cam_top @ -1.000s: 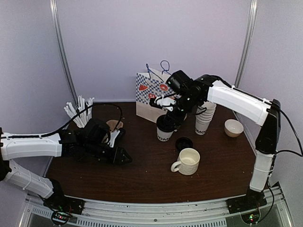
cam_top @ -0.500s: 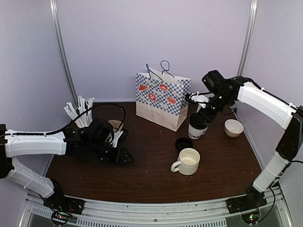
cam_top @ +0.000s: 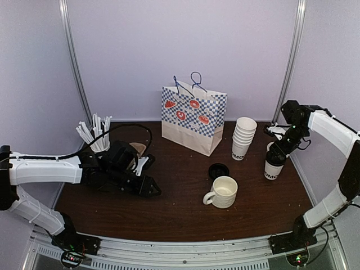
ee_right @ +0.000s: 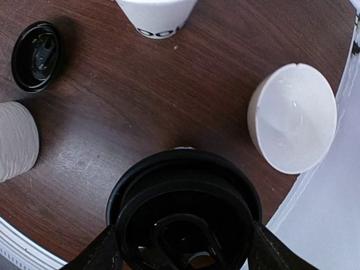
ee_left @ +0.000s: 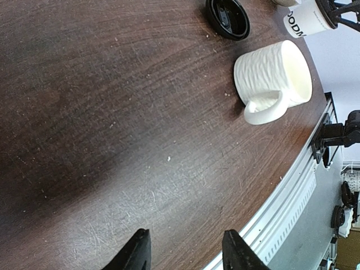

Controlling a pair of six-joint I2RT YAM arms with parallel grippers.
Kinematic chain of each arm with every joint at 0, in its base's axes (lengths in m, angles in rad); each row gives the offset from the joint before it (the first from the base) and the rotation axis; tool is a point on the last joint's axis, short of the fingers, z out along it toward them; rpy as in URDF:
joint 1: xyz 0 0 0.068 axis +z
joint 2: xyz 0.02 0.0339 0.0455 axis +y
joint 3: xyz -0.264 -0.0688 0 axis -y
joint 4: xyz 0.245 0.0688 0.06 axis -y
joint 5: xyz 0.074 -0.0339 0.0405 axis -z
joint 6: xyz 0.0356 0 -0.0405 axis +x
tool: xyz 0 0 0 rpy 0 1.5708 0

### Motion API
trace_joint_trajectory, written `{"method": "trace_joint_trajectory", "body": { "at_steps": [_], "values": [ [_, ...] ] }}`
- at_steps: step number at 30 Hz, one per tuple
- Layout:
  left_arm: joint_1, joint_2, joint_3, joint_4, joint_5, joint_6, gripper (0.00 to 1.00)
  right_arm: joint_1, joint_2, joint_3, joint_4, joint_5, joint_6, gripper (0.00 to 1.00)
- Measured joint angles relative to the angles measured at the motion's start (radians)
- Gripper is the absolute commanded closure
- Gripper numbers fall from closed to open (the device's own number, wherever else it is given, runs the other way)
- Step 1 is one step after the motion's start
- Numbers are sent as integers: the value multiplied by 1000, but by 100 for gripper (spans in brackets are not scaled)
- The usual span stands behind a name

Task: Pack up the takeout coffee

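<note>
The left gripper (cam_top: 147,188) hangs low over the left side of the table (cam_top: 180,216), in much the same spot as a second ago. Its two fingers are apart and hold nothing. In the middle, by the back edge, stands the paper bag (cam_top: 191,126). The wood in front of it is bare now, because the cup that was there has gone. A loose black lid (cam_top: 218,170) and a white mug (cam_top: 223,192) sit nearer the front. A stack of paper cups (cam_top: 242,139) stands just right of the bag.

The big change is on the right. The right gripper (cam_top: 277,158) has carried the takeout coffee cup (cam_top: 272,171) away from the bag, past the stack, to the right edge. Its fingers squeeze the cup just under its black lid. I cannot tell if the cup touches the table. A white bowl (ee_right: 292,115) is just beside it and the edge is close, so there is little room there.

I think the cup is now further from being packed, and the way back must go over or around the stack
</note>
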Motion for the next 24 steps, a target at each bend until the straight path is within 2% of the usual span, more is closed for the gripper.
{"method": "trace_joint_trajectory", "body": {
  "at_steps": [10,14,24],
  "values": [
    [0,8,17,-1,9,14,52,-115,-16,-27,-5,-3,-17,26],
    [0,9,32,-1,12,24,52,-124,-16,-66,13,-9,-11,19],
    [0,10,35,-2,16,40,51,-126,-16,-76,31,-15,10,12]
  ]
}}
